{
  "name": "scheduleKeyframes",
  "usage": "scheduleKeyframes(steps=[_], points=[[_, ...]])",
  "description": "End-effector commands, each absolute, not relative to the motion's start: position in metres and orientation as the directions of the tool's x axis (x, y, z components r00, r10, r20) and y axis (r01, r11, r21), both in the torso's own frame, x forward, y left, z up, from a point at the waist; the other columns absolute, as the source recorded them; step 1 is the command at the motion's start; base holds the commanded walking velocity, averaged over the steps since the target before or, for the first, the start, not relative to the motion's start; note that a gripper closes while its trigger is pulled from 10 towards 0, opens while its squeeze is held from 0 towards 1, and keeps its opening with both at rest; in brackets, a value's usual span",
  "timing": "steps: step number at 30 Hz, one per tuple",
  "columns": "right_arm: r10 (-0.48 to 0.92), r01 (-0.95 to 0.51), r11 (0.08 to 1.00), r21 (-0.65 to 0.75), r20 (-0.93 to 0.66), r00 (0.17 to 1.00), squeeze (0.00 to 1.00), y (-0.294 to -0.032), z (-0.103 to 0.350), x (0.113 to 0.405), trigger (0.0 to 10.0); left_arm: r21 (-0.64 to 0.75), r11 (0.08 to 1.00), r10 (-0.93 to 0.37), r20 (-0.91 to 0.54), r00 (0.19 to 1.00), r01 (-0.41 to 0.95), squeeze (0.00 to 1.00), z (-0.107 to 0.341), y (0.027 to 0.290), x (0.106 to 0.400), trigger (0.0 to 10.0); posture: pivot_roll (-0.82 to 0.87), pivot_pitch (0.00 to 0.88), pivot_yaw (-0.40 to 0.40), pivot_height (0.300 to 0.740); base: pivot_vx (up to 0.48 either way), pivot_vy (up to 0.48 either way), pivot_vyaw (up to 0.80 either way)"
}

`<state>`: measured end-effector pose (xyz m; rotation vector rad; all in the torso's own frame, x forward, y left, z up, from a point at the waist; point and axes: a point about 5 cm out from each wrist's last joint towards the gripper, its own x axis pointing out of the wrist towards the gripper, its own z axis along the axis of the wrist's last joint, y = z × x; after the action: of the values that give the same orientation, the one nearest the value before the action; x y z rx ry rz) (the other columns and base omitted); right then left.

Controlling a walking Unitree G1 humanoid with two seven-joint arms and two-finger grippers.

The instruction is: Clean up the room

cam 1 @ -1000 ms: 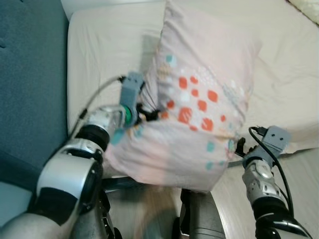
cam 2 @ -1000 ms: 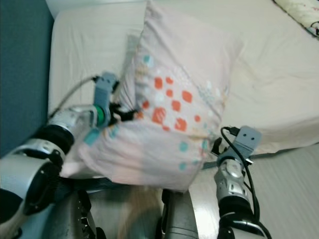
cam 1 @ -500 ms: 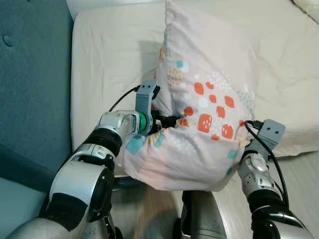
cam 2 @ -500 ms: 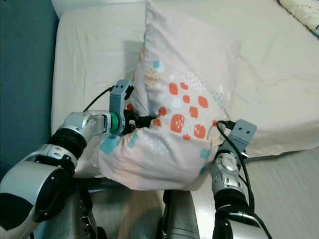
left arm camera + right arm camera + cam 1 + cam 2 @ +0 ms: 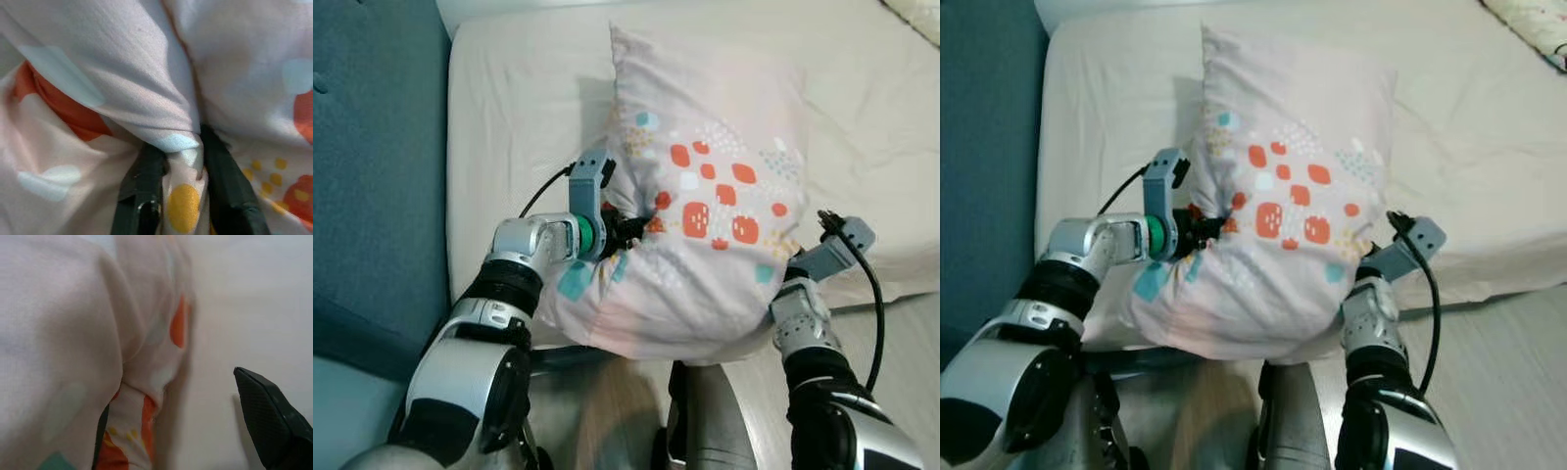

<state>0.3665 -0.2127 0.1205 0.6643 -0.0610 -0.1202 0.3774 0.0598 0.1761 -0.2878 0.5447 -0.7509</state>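
I'm setting the pillow (image 5: 705,215) down on the bed (image 5: 509,108). My left end effector (image 5: 183,196) pinches a fold of its cover tight; my right end effector (image 5: 195,431) is spread wide, fabric against one finger. Next, I reckon: let go left, draw both arms clear. No containers about.

Left gripper (image 5: 183,196) pinched closed, right gripper (image 5: 195,421) spread apart.

No readable text, no labels, no brands, no numbers
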Motion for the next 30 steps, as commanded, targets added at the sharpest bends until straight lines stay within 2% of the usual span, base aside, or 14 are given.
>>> scheduleKeyframes(steps=[1,6,7,8,9,13,17,18,20,23,30], points=[[-0.029,-0.03,0.813,0.581,0.092,0.995,0.0,-0.186,0.132,0.37,10.0,-0.47,0.67,-0.741,-0.396,0.542,0.574,0.0,0.162,0.044,0.369,0.0,-0.01,0.156,0.055,0.527,0.0,0.0,0.0],[-0.142,0.092,0.855,0.51,0.06,0.988,0.0,-0.192,0.127,0.359,10.0,-0.458,0.694,-0.719,-0.399,0.57,0.555,0.0,0.162,0.047,0.37,0.0,-0.02,0.162,0.052,0.527,0.0,0.0,0.0],[-0.228,0.179,0.856,0.486,0.041,0.973,0.0,-0.199,0.12,0.347,10.0,-0.458,0.699,-0.714,-0.396,0.578,0.549,0.0,0.163,0.047,0.372,0.0,-0.03,0.168,0.055,0.527,0.0,0.0,0.0],[-0.278,0.206,0.843,0.497,0.073,0.958,0.0,-0.204,0.12,0.332,10.0,-0.46,0.7,-0.712,-0.39,0.584,0.546,0.0,0.165,0.047,0.373,0.0,-0.05,0.174,0.063,0.527,0.0,0.0,0.0],[-0.294,0.2,0.837,0.509,0.11,0.95,0.0,-0.208,0.122,0.32,10.0,-0.468,0.692,-0.719,-0.381,0.581,0.55,0.0,0.167,0.045,0.372,0.0,-0.07,0.175,0.074,0.527,0.0,0.0,0.0],[-0.281,0.173,0.832,0.528,0.131,0.951,0.0,-0.213,0.123,0.314,10.0,-0.48,0.674,-0.736,-0.368,0.569,0.561,0.0,0.17,0.042,0.37,0.0,-0.08,0.175,0.08,0.527,0.0,0.0,0.0],[-0.265,0.23,0.814,0.533,-0.012,0.964,0.0,-0.219,0.113,0.346,10.0,-0.479,0.637,-0.77,-0.352,0.532,0.604,0.0,0.175,0.032,0.363,0.0,-0.06,0.163,0.085,0.527,0.0,0.0,0.0],[-0.265,0.23,0.814,0.533,-0.012,0.964,0.0,-0.219,0.113,0.346,10.0,-0.479,0.637,-0.77,-0.352,0.532,0.604,0.0,0.175,0.032,0.363,0.0,-0.06,0.163,0.085,0.527,0.0,0.0,0.0],[-0.245,0.244,0.819,0.519,-0.068,0.967,0.0,-0.214,0.116,0.364,10.0,-0.485,0.615,-0.787,-0.33,0.521,0.622,0.0,0.182,0.029,0.357,0.0,-0.04,0.161,0.078,0.527,0.0,0.0,0.0],[-0.218,0.235,0.826,0.513,-0.094,0.971,0.0,-0.207,0.125,0.376,10.0,-0.494,0.593,-0.802,-0.299,0.517,0.635,0.0,0.189,0.027,0.351,0.0,-0.03,0.16,0.069,0.527,0.0,0.0,0.0],[-0.186,0.211,0.851,0.482,-0.099,0.978,0.0,-0.201,0.135,0.383,10.0,-0.496,0.587,-0.804,-0.262,0.534,0.64,0.0,0.199,0.031,0.348,0.0,0.0,0.16,0.051,0.527,0.0,0.0,0.0]])
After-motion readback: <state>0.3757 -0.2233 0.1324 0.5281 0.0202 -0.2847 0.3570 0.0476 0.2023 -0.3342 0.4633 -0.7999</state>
